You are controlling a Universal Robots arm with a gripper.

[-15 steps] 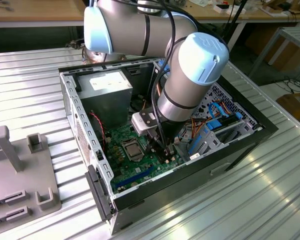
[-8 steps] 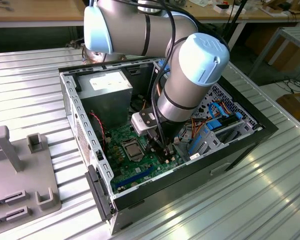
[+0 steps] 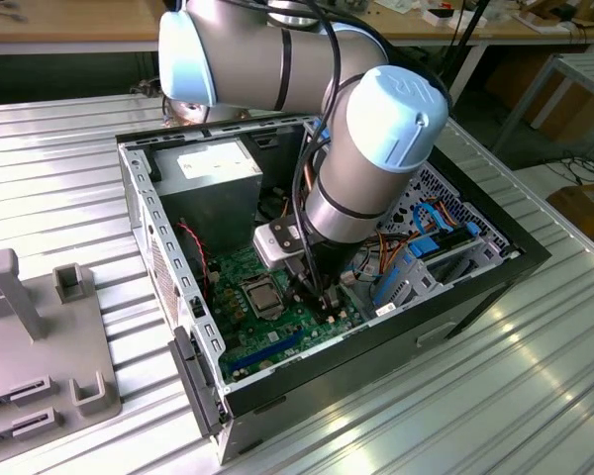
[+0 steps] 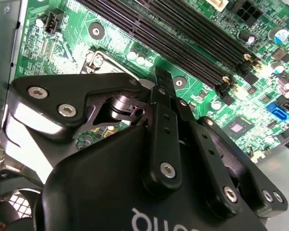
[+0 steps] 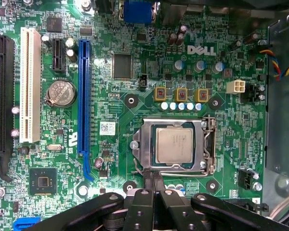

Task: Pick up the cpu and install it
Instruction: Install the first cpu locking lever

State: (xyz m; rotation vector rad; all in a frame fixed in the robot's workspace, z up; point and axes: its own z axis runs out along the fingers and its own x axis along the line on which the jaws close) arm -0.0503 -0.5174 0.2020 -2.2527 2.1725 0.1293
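Note:
The cpu (image 5: 175, 146) is a pale silver square lying flat inside the motherboard's socket frame (image 5: 140, 144), which is folded down around it. The exterior view has the cpu (image 3: 260, 294) in the middle of the green board inside the open computer case. My gripper (image 5: 153, 177) is shut, its two black fingers pressed together with nothing visible between them. Their tips sit at the socket's edge beside the thin wire lever (image 5: 178, 169), just off the cpu. In the exterior view the gripper (image 3: 323, 300) hangs over the board toward that view's right of the socket. The second wrist view has the fingers (image 4: 162, 89) from behind.
The black case wall (image 3: 475, 297) and a metal case edge (image 3: 168, 267) hem the board in. Long black memory slots (image 4: 183, 43) run beside the socket. White (image 5: 29, 84) and blue (image 5: 83, 96) expansion slots, a coin cell (image 5: 59, 93) and drive cables (image 3: 426, 233) lie nearby. A grey fixture (image 3: 40, 336) stands outside the case.

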